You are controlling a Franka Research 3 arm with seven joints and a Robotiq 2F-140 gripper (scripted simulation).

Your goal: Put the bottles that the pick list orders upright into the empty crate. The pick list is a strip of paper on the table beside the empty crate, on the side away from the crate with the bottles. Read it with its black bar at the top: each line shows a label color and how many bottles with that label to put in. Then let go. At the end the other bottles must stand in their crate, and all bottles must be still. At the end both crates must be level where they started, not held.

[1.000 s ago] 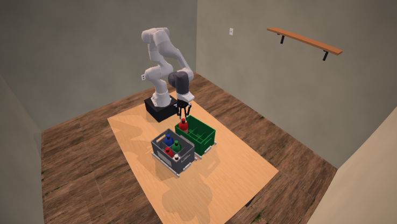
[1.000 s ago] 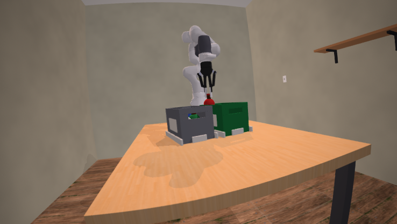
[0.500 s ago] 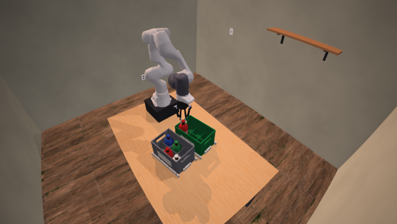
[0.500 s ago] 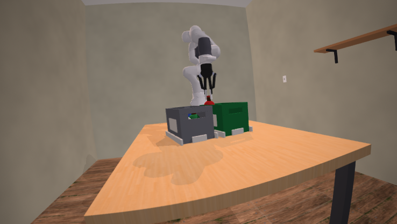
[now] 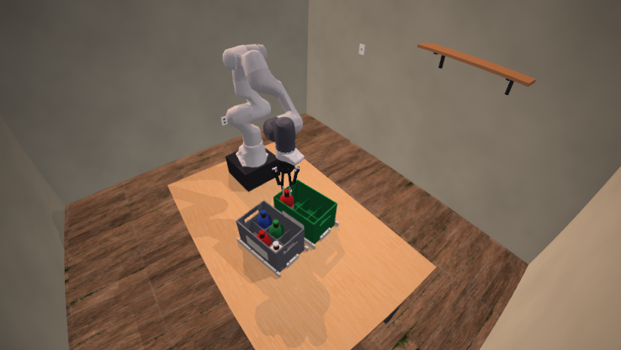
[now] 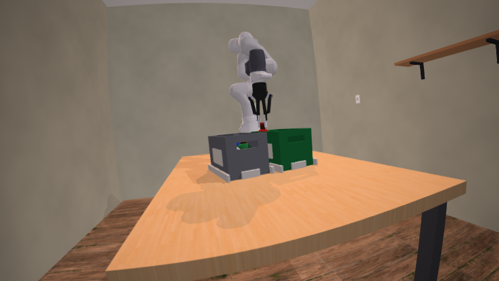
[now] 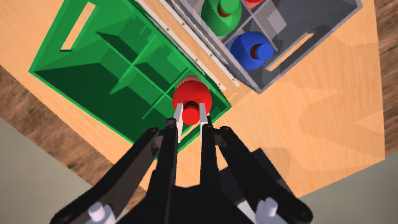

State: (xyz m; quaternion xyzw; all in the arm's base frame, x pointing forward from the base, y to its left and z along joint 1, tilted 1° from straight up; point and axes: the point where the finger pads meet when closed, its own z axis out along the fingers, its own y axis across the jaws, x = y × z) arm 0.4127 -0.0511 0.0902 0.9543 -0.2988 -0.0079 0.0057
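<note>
The red bottle [image 5: 286, 200] [image 6: 262, 128] [image 7: 193, 95] hangs upright, its lower part inside the green crate [image 5: 321, 228] [image 6: 295, 153] [image 7: 47, 65], in a corner compartment at the end nearest the robot's base and on the side beside the grey crate. The gripper [image 5: 286, 190] [image 6: 262, 125] [image 7: 191, 111] points straight down, its fingers closed on the neck just below the red cap. I can't tell whether the bottle touches the crate floor. The other compartments of the green crate hold no bottles that I can see.

Just beside it stands the grey crate [image 5: 290, 256] [image 6: 244, 162] [image 7: 325, 37], with four bottles: a blue one [image 5: 263, 219] [image 7: 250, 51], a green one [image 5: 276, 229] [image 6: 243, 146] [image 7: 222, 17], another red one [image 5: 262, 238] and one with a white cap [image 5: 276, 245]. Both crates sit level on the wooden table [image 5: 369, 278] [image 6: 314, 205] [image 7: 340, 120], low pale strips along their feet. Behind them, the white arm [image 5: 262, 80] [image 6: 241, 96] rises from a black block [image 5: 236, 173].
</note>
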